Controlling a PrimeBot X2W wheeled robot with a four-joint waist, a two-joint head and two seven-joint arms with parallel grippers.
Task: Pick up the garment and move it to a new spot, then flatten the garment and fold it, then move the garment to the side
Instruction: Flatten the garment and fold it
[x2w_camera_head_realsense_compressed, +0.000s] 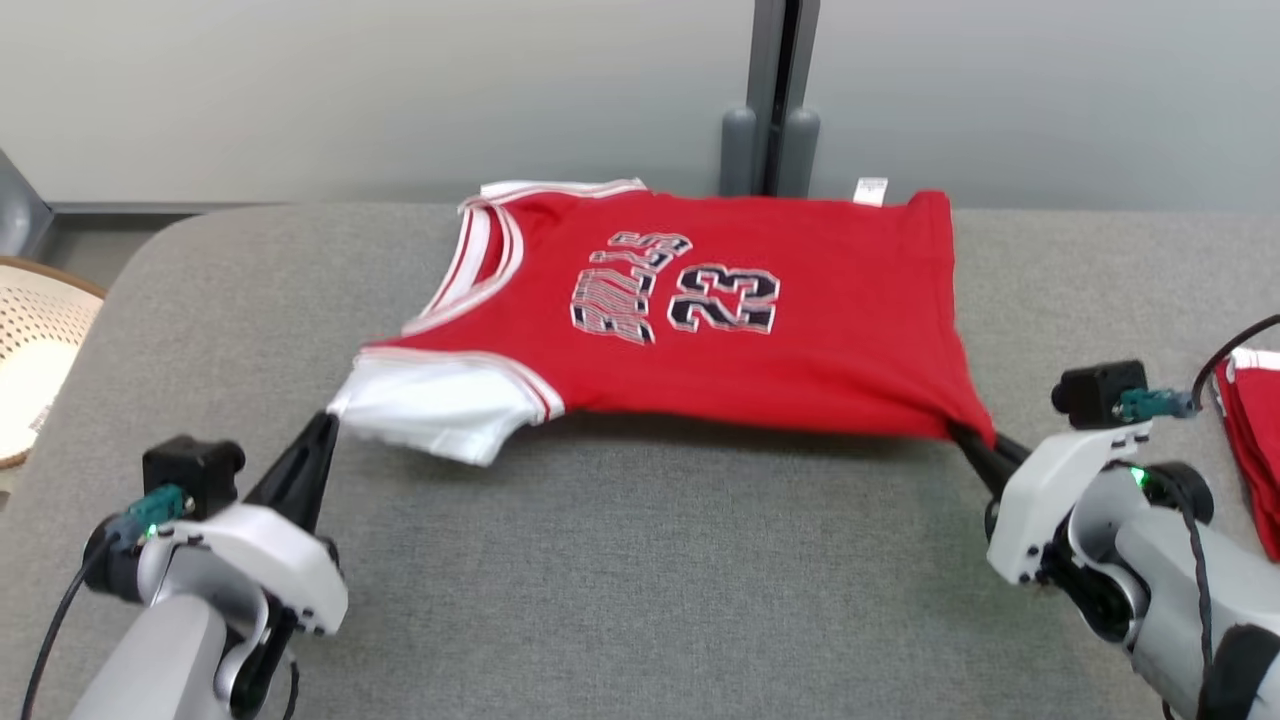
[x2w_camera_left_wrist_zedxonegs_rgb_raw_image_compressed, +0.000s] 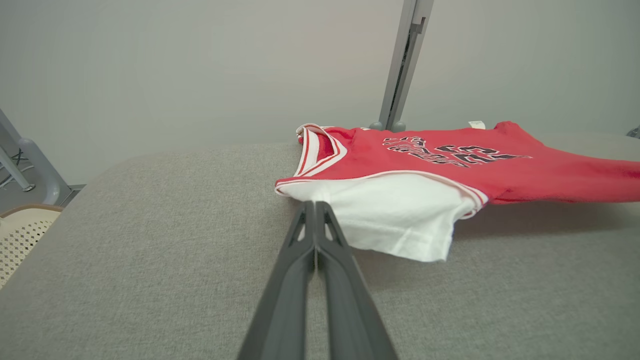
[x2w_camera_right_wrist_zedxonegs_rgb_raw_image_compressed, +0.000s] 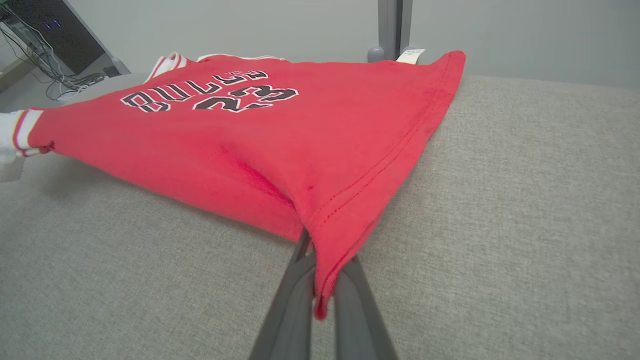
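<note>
Our 2 grippers sit nearest: left gripper (x2w_camera_head_realsense_compressed: 325, 422) clamps the white sleeve (x2w_camera_head_realsense_compressed: 430, 405), right gripper (x2w_camera_head_realsense_compressed: 968, 438) clamps the hem corner (x2w_camera_right_wrist_zedxonegs_rgb_raw_image_compressed: 325, 215); the garment (x2w_camera_head_realsense_compressed: 720, 330) spans left-to-right between them, far edge on the cushion (x2w_camera_head_realsense_compressed: 640, 560).

white wrist shells (x2w_camera_head_realsense_compressed: 270, 560), grey forearms (x2w_camera_head_realsense_compressed: 160, 660), black camera blocks (x2w_camera_head_realsense_compressed: 190, 465), teal plugs (x2w_camera_head_realsense_compressed: 150, 505), black cables (x2w_camera_head_realsense_compressed: 50, 630), dark jaws
</note>
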